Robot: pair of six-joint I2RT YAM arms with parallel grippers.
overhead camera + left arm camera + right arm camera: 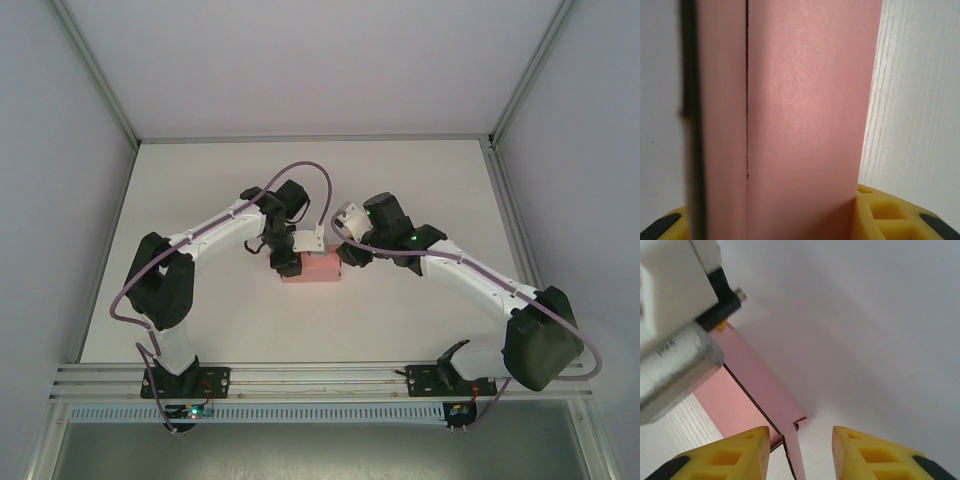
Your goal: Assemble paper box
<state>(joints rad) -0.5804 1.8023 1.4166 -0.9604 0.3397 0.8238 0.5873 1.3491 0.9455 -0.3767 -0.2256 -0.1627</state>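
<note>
Left end effector (777, 222) clamped across paper box (805, 125), right end effector (800, 440) part-open (flap (796, 457) edge between jaws), table (400, 180) free around.

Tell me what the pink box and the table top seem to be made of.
The paper box: thin pink card, matte, by the look; panels meet at a fine dark seam, and a flap in the right wrist view is sheet-thin. The table: white, matte, with fine straight grain lines, probably wood-look laminate or painted board; I cannot tell which.

The paper box (805, 120) blurred, cut off top and bottom — left hand (284, 262) hides its end overhead.
</note>
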